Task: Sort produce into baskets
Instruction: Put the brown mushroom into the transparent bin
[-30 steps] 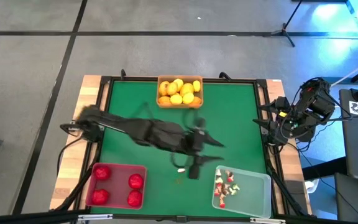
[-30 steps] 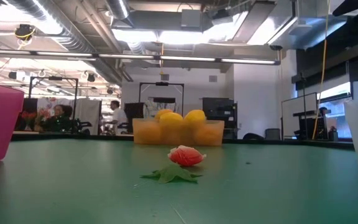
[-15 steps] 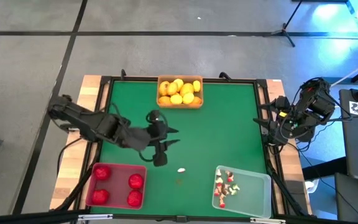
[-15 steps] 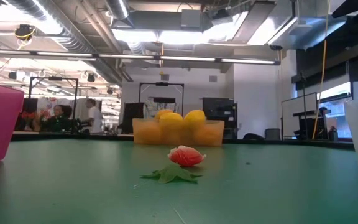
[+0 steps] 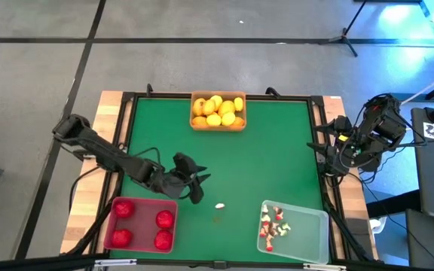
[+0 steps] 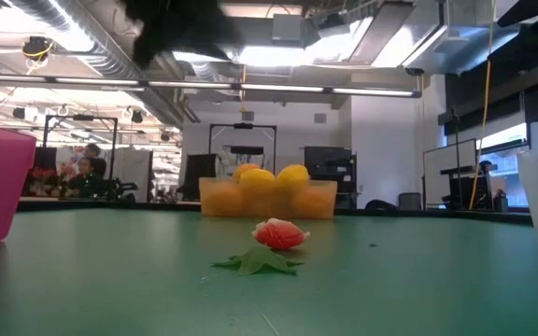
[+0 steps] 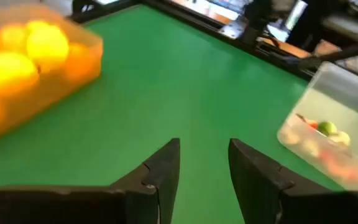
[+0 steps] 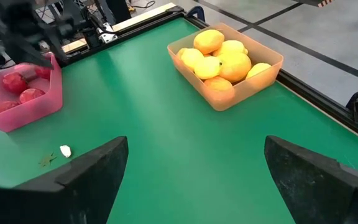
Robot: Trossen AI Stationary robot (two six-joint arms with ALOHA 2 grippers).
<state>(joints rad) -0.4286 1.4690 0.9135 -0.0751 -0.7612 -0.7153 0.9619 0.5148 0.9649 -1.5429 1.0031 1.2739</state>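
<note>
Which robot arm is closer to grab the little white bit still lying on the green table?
Left. Its gripper hangs just beside the white bit, near the red basket. The right gripper waits off at the table's right edge.

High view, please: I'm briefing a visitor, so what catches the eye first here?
Three baskets on the green table: the orange basket of yellow fruit at the far edge, the red basket with four red fruits near left, the clear basket near right. One stray whitish piece lies between the near baskets, beside the left gripper.
</note>
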